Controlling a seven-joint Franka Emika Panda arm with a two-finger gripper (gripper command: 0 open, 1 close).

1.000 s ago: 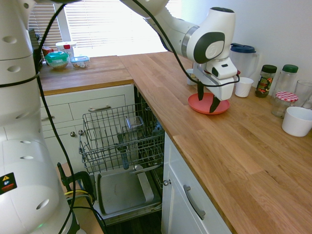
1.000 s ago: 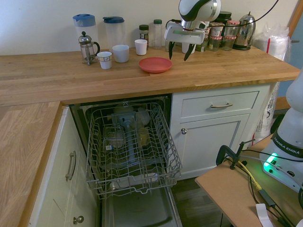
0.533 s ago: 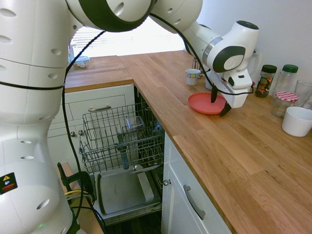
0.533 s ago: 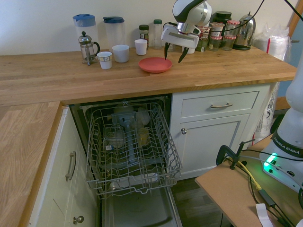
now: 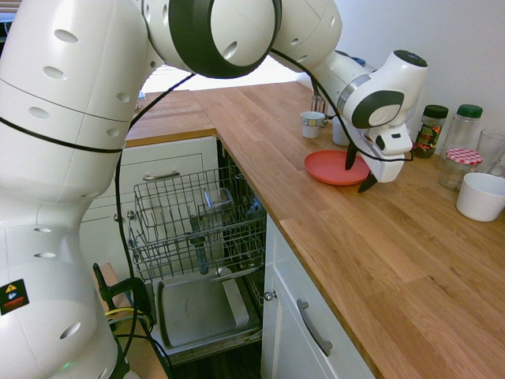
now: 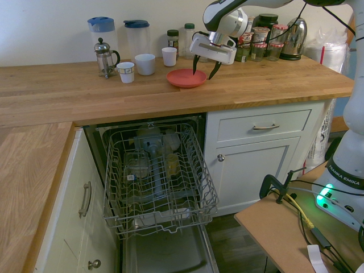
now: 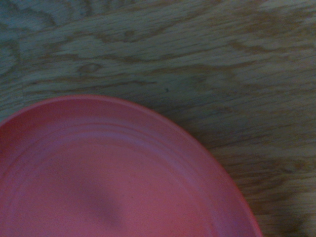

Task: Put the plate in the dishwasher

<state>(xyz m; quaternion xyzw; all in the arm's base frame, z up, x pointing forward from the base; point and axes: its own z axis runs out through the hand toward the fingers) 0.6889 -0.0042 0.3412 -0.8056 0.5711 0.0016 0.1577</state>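
Your plate point(image 5: 332, 167) point(image 6: 186, 78) point(image 7: 98, 177) sits flat on the wooden bench point(image 5: 371, 237) point(image 6: 68, 91), above the right edge of the dishwasher opening in the second exterior view, about midway between the bench's front edge and the wall. The hand point(image 5: 359, 171) point(image 6: 203, 64) hangs right over the plate's right rim in that view, pointing steeply down, fingers spread wide apart with nothing between them. One fingertip is over the plate, the other just off its edge; you can't tell if either touches. The wrist view shows only plate rim and wood grain.

Behind the plate, toward the wall: a white cup point(image 6: 169, 56), a wider white bowl point(image 6: 144, 64), and a small patterned mug point(image 6: 125, 71) point(image 5: 312, 124) to the left. Further left stands a french press point(image 6: 104, 57), with two clear jugs point(image 6: 136, 37) by the wall. Jars point(image 6: 261, 50) and a kettle point(image 6: 293, 38) stand to the right.

Below the bench the dishwasher point(image 6: 153, 187) point(image 5: 197, 237) is open, door down, wire rack point(image 6: 159, 176) pulled out with a few items in it. White cabinet drawers point(image 6: 264, 128) flank it.
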